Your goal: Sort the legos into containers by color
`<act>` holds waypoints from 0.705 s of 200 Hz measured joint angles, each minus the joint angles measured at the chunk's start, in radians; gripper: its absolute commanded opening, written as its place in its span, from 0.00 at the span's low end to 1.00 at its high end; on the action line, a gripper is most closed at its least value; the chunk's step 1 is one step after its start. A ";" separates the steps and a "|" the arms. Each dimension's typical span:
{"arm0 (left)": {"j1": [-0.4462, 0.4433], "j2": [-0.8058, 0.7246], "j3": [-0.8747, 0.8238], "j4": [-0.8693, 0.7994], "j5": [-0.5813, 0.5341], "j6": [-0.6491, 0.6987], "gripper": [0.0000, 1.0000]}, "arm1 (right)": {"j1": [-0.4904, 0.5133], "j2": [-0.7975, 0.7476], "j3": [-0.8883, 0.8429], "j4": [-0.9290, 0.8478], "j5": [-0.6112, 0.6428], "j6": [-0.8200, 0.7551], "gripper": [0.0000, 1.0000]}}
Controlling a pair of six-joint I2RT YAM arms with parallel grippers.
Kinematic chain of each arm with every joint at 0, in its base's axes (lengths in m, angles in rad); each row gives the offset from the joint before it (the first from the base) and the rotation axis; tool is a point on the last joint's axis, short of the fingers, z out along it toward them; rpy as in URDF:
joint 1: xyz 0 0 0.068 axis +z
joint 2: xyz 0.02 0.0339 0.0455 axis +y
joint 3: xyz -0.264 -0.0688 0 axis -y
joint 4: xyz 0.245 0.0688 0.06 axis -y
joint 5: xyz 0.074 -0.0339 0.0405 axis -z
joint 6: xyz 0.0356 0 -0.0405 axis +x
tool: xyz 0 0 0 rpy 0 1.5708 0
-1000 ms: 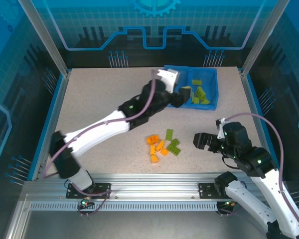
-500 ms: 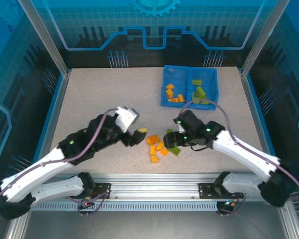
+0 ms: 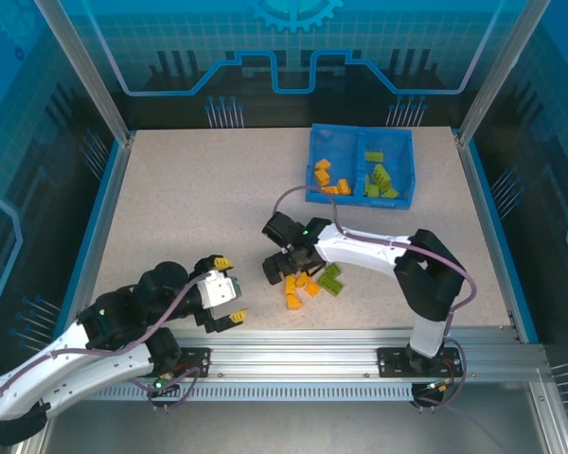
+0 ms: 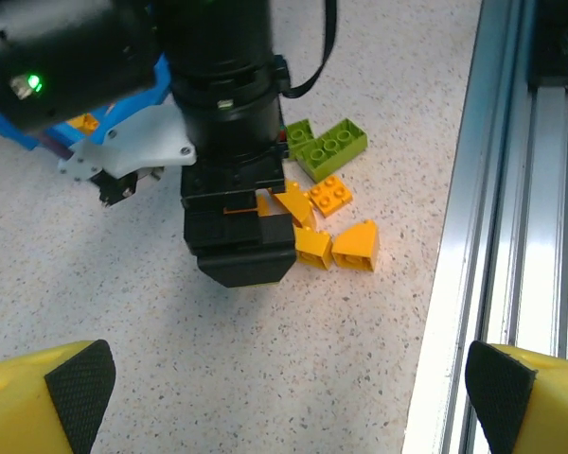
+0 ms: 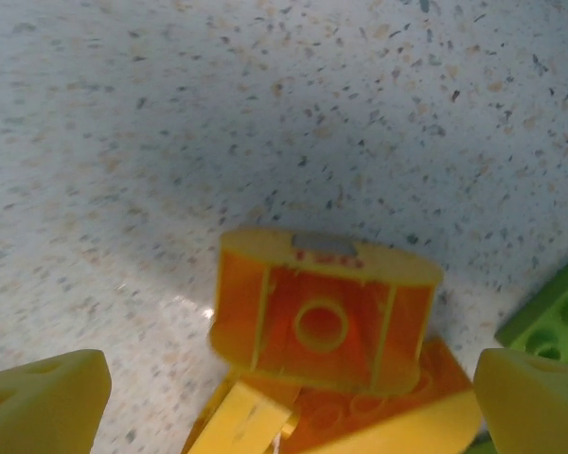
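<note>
Loose legos lie in a small pile at the table's middle front: orange ones (image 3: 292, 301) and lime-green ones (image 3: 332, 280). My right gripper (image 3: 286, 271) hangs low over the pile's left end, open. An upside-down orange lego (image 5: 327, 322) lies between its yellow fingertips (image 5: 47, 402), untouched by them. My left gripper (image 3: 232, 289) is open and empty, left of the pile near the front rail. From the left wrist I see the right gripper (image 4: 237, 236) above orange legos (image 4: 355, 244) and green ones (image 4: 327, 147). The blue containers (image 3: 360, 200) hold orange legos (image 3: 326, 177) on the left and green legos (image 3: 379, 180) on the right.
The aluminium front rail (image 3: 293, 359) runs just below the pile and beside my left gripper. Frame posts stand at the back corners. The right arm's elbow (image 3: 426, 270) sticks up right of the pile. Open tabletop (image 3: 189, 199) spreads to the left.
My left arm pulled back from the tray to the front left and its gripper opened. My right arm swung left across the table onto the pile.
</note>
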 measured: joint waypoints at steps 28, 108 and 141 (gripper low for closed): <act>0.000 0.000 -0.025 0.000 0.027 0.033 0.99 | 0.000 0.078 0.039 0.001 0.022 -0.013 0.92; 0.016 -0.010 -0.067 0.005 0.074 0.062 0.99 | -0.003 0.148 0.073 0.020 0.025 0.008 0.55; 0.060 -0.027 -0.077 0.043 0.081 0.061 0.99 | -0.034 -0.017 0.027 0.026 0.053 0.006 0.54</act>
